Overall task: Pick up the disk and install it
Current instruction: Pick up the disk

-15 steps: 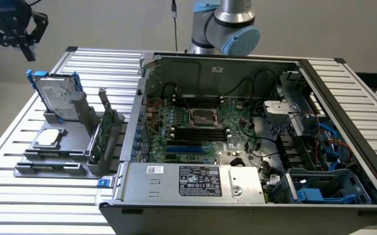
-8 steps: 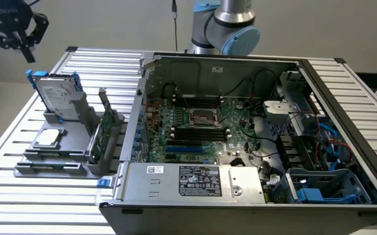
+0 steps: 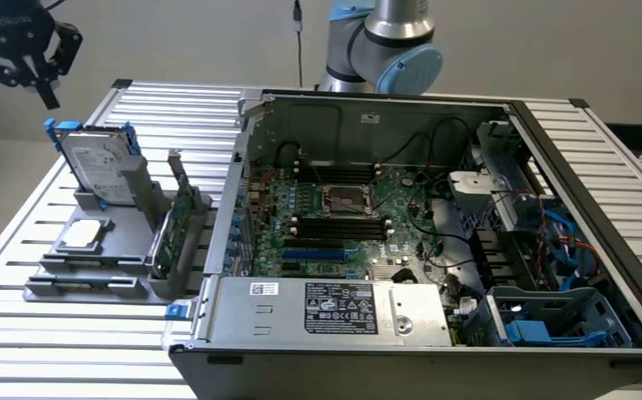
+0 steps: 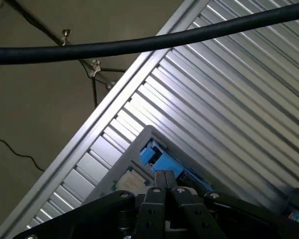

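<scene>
The disk (image 3: 97, 162) is a silver-grey drive with a white label and blue rails. It stands upright in a grey holder (image 3: 87, 279) at the exterior view's left. My gripper (image 3: 50, 100) hangs in the air above and to the left of the disk, well clear of it. In the wrist view my gripper (image 4: 164, 175) has its fingers pressed together, shut on nothing. Just beyond the tips lies a blue rail of the disk (image 4: 158, 159).
An open computer case (image 3: 433, 225) with its motherboard fills the table's middle and right. A small square chip (image 3: 84, 236) and a green circuit card (image 3: 177, 225) sit in the holder. A black cable (image 4: 139, 47) crosses the wrist view over the slatted table (image 3: 32, 333).
</scene>
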Controlling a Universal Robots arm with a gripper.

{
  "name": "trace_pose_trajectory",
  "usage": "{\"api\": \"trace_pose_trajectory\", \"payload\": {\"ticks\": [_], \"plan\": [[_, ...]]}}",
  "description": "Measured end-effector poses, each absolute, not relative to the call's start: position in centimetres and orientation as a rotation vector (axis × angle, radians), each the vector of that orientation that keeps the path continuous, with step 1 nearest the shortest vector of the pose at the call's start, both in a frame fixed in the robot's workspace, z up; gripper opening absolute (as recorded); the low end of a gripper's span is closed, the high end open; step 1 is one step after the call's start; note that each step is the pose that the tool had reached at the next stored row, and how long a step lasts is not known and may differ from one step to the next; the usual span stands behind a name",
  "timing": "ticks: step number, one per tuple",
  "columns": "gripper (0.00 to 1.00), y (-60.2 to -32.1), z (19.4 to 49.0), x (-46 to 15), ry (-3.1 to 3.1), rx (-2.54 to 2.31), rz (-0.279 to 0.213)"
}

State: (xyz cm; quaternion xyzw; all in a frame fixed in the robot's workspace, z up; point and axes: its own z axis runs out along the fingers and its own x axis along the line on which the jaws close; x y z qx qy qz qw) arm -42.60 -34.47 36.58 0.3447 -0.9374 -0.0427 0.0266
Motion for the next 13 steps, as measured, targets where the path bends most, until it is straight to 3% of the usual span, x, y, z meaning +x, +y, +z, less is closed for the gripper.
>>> {"api": "trace_pose_trajectory", "payload": {"ticks": [13], "plan": [[0.11,-34.42,36.10,-42.60,-2.746,1.394,-0.118]]}}
